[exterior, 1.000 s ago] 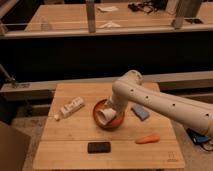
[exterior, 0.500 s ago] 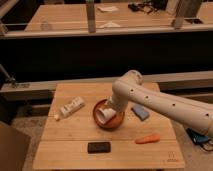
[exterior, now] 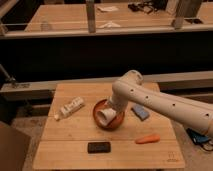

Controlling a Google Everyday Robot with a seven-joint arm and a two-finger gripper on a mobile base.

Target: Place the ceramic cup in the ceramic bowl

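Observation:
The orange-brown ceramic bowl (exterior: 119, 122) stands on the wooden table (exterior: 75, 155), near its middle. The white ceramic cup (exterior: 105, 117) lies tilted on its side in the bowl, its round rim facing the lower left. My gripper (exterior: 113, 109) reaches down from the white arm at the right and sits right over the bowl, against the cup. The arm hides the bowl's far right part.
A white tube-like package (exterior: 70, 108) lies left of the bowl. A blue object (exterior: 140, 112) lies right of it, an orange carrot (exterior: 147, 139) at the front right, a black rectangular object (exterior: 99, 147) at the front. A railing and other tables stand behind.
The cup has not moved in the bowl, nor has the gripper; the arm and other objects hold their places.

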